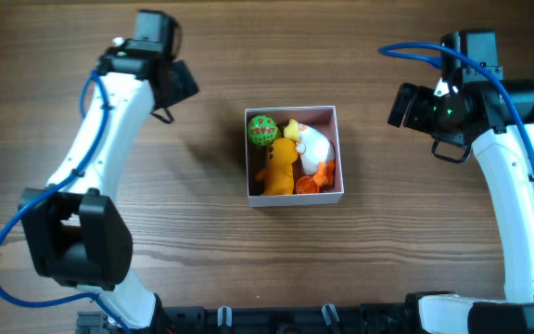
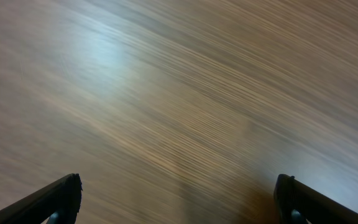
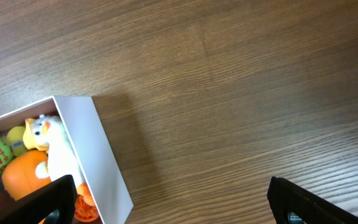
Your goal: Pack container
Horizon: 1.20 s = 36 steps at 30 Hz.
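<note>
Left gripper (image 2: 178,183) and right gripper (image 3: 171,182) both agape and empty; container (image 1: 295,198) between them, apparently full

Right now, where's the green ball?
In the overhead view, the green ball sits inside the container, in its far-left corner, with the orange plush just nearer the robot and the white toy to its right.

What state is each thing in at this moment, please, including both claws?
Square white-walled container with pink inside, upright, open-topped, holding toys.
Green patterned ball, in a container corner.
Orange plush toy, lying inside.
White plush toy, lying inside.
Left claw, open, empty.
Right claw, open, empty.
</note>
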Each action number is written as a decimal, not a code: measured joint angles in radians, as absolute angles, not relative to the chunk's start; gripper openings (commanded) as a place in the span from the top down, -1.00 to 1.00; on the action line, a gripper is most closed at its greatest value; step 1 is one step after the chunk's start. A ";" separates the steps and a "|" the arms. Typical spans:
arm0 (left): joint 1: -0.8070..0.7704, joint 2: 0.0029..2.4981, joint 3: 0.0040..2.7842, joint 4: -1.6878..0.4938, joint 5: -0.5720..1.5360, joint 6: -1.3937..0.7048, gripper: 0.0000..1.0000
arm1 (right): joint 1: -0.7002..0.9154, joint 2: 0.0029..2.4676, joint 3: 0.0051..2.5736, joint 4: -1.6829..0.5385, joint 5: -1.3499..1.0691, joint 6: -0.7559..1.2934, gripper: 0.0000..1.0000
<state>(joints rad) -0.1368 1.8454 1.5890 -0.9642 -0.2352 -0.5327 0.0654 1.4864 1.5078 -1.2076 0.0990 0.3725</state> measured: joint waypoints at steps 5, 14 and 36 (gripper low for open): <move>-0.075 1.845 1.589 -0.984 -0.235 -0.532 -0.99 | 0.065 1.486 1.508 -1.208 0.099 0.373 -1.00; -0.070 1.845 1.589 -0.984 -0.235 -0.532 -1.00 | 0.065 1.486 1.508 -1.208 0.099 0.373 -0.99; -0.070 1.845 1.589 -0.984 -0.235 -0.532 -0.99 | 0.069 1.242 1.507 -1.181 0.099 0.373 -1.00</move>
